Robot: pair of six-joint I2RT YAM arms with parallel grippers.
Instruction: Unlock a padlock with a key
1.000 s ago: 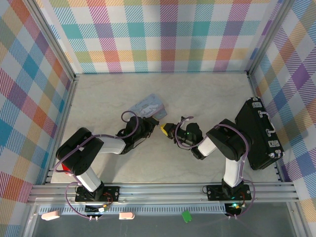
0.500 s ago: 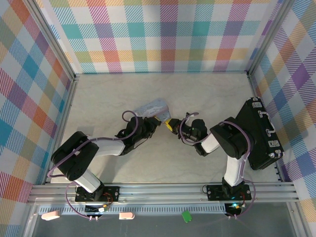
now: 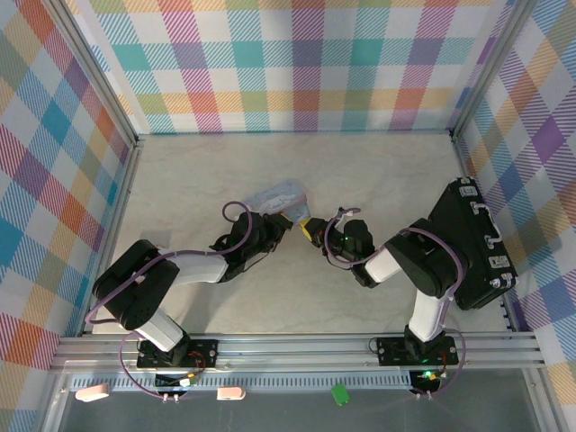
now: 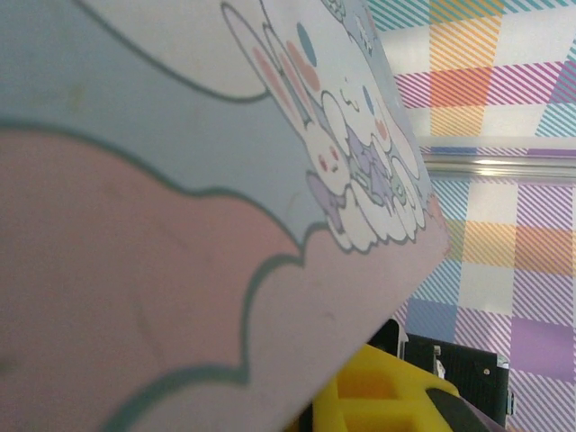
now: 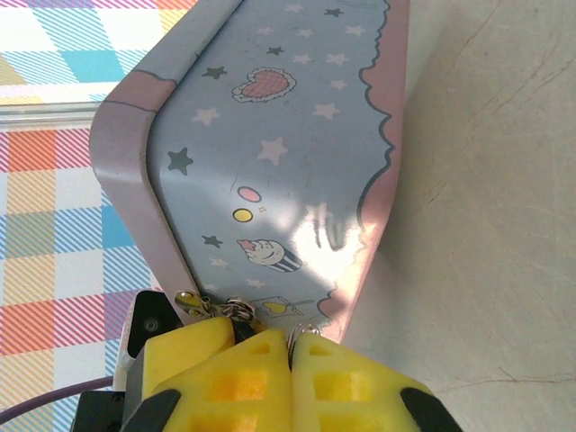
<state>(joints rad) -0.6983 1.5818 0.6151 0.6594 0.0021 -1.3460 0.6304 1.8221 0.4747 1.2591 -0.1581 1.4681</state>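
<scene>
The padlock (image 5: 238,317) was a tiny dark and shiny bit at the bottom edge of the tin (image 5: 270,162), mostly hidden. The key (image 5: 301,331) showed just a small silver loop, pinched in the right gripper (image 5: 292,346), right by the tin.

Right claw (image 3: 311,228) seemingly against tin (image 3: 277,193)

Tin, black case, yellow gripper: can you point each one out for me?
tin (image 5: 279,153): right wrist view, on its starry blue face.
black case (image 3: 472,245): top view, on its lid.
right gripper (image 5: 292,346): right wrist view, seam between yellow fingertips.
</scene>
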